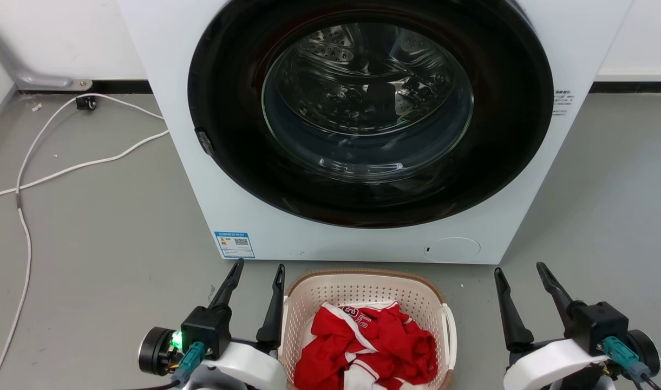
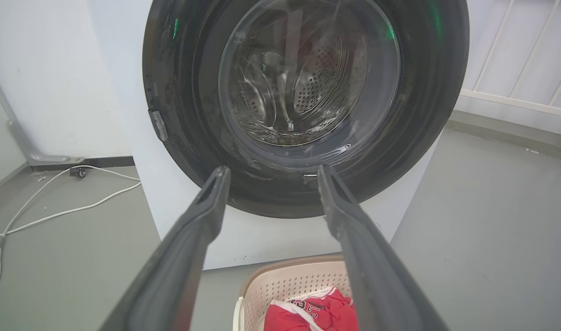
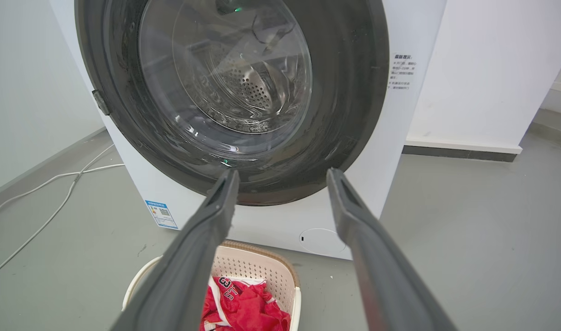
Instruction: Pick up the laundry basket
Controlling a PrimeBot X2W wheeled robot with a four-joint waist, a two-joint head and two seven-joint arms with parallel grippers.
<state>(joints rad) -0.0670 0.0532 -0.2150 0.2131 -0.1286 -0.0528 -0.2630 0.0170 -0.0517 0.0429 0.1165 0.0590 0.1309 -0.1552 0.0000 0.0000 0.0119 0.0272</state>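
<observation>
- The left claw (image 1: pixel 259 265) and the right claw (image 1: pixel 519 267) sit nearest, low in the head view. Both are released, with fingers spread and nothing between them.
- The laundry basket (image 1: pixel 362 272) stands on the grey floor (image 1: pixel 103 260) between the two claws, with the lift not yet begun. The left claw's inner finger is just beside the basket's left side. The right claw stands apart from the right side.
- A red garment (image 1: pixel 362 341) with white trim is heaped inside, below the brown rim.
- Judged from this, the step in hand is reaching for the grip. Each claw should come down and inward to its own white side handle (image 1: pixel 449 330) at matched height.
- Both should clench before any lift, since a one-sided pull would likely tip the basket and shift the cloth.
- The perforated plastic looks light and a little flexible, so a firm hold on the handles seems safer than pinching the wall.
- Just behind the basket is the washing machine (image 1: pixel 222 227), its round door closed. Lifting straight up rather than forward should keep the rim off the machine's front.
- A white cable (image 1: pixel 65 170) trails across the floor far to the left, well apart from the work.
</observation>
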